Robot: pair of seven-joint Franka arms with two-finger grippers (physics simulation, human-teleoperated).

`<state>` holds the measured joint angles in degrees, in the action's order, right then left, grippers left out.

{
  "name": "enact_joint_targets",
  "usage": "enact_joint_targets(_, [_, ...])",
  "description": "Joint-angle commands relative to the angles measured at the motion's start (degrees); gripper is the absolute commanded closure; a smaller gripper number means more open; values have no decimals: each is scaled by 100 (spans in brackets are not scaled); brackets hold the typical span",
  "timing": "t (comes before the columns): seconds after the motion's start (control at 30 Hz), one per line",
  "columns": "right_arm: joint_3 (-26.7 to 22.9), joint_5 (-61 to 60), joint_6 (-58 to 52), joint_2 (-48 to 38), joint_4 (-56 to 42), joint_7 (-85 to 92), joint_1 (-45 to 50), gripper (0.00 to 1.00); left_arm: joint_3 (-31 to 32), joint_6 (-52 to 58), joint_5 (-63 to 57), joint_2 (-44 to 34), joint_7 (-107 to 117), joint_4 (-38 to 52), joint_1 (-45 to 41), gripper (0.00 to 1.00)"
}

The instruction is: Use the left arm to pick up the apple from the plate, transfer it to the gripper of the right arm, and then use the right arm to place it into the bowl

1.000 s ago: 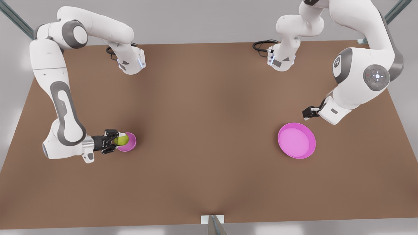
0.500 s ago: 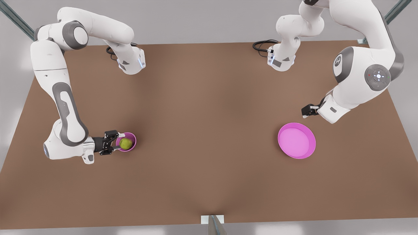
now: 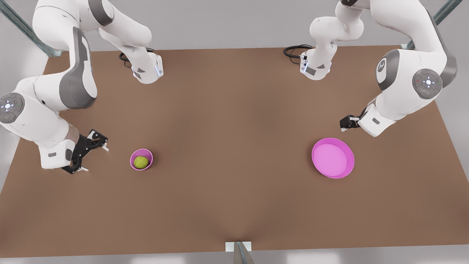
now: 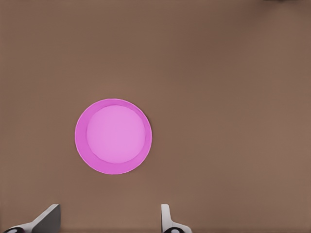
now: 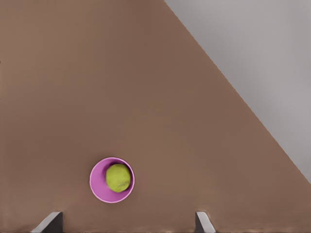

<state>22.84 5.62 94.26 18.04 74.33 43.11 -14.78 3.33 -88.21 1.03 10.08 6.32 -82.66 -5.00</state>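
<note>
A brown tabletop (image 3: 234, 146) is seen across most of the front view. Black cables (image 3: 295, 50) are coiled at its upper edge, right of centre. Grey metal struts (image 3: 20, 22) cross the upper corners. A small pale bracket (image 3: 238, 246), possibly a mount, is located at the bottom centre.

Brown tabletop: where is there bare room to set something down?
The widest bare stretch of the brown tabletop lies between the small deep pink bowl holding the yellow-green apple and the wide shallow pink plate. It is tighter between bowl and open right hand, and between plate and open left hand.
</note>
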Motion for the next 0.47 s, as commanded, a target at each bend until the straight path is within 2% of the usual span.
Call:
enact_joint_targets(0.0, [37, 88, -250, -363, 450, -4829, -42, 1, 1, 15, -6, -6, -78, 4, -10, 0])
enact_joint_targets(0.07, [98, 106, 22, -723, 924, -4882, -78, 1, 9, 15, -6, -6, -78, 4, -28, 0])
enact_joint_targets(0.1, [-16, 105, 251, -1277, 1426, -4908, -8, 1, 9, 15, -6, -6, -78, 4, -28, 0])
enact_joint_targets(0.17, [-1457, 0, 269, -1383, 1628, -5075, 1267, 0, 9, 15, -6, -6, -78, 4, -28, 0])
enact_joint_targets(0.43, [-1466, -237, 251, -943, 1286, -4996, 933, 0, 9, 15, -15, 38, -78, 4, -36, 0])
